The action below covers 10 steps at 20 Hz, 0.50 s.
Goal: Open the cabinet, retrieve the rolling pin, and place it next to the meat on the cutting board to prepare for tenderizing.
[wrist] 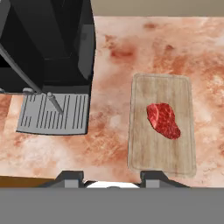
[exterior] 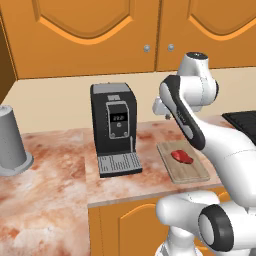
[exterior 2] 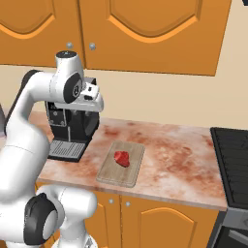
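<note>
We see the meat [wrist: 163, 120], glossy red, lying on the light-brown cutting board [wrist: 162, 151] on the worktop [wrist: 131, 52]. Black coffee machine [wrist: 48, 43] stands just beside. Gripper [wrist: 113, 177] open, holding nothing, above them; cabinet [exterior 2: 150, 29] doors shut.

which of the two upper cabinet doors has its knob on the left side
The right-hand door, the cabinet: its knob sits at its left edge, beside the twin's knob.

White glossy arm [exterior: 210, 145] w/ rounded, bulbous links and dark grey/black joint rings. Black stripe runs along one link. Small dark grey fingertips [wrist: 70, 177], squared off.
</note>
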Motion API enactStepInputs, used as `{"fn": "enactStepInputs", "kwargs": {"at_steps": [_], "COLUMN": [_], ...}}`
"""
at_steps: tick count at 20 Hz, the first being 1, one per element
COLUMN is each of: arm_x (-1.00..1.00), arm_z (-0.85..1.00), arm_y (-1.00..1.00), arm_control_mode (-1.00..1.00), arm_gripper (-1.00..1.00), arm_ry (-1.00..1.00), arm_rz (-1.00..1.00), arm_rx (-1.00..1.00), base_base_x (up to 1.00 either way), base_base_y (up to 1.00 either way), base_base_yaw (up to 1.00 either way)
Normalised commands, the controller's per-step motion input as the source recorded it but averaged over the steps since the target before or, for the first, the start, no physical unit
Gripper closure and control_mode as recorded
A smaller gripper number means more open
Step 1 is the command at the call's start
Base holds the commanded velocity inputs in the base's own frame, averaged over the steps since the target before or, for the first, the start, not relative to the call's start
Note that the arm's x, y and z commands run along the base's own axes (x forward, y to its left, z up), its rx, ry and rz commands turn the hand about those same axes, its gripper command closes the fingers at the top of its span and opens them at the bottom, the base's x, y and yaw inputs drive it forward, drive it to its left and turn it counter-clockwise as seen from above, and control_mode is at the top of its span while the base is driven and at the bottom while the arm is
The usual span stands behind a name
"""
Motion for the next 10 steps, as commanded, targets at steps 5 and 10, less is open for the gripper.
{"fn": "enactStepInputs", "kwargs": {"at_steps": [5,10], "arm_x": [-0.21,-0.66], "arm_z": [0.0,0.03], "arm_y": [0.05,0.09], "arm_control_mode": [-1.0,-1.0], "arm_gripper": [-1.0,-1.0], "arm_ry": [-0.12,-0.51], "arm_rz": [-0.01,-0.03], "arm_rx": [-0.04,-0.22], "base_base_x": [0.0,0.0], "base_base_y": [0.0,0.0], "base_base_yaw": [0.0,0.0]}}
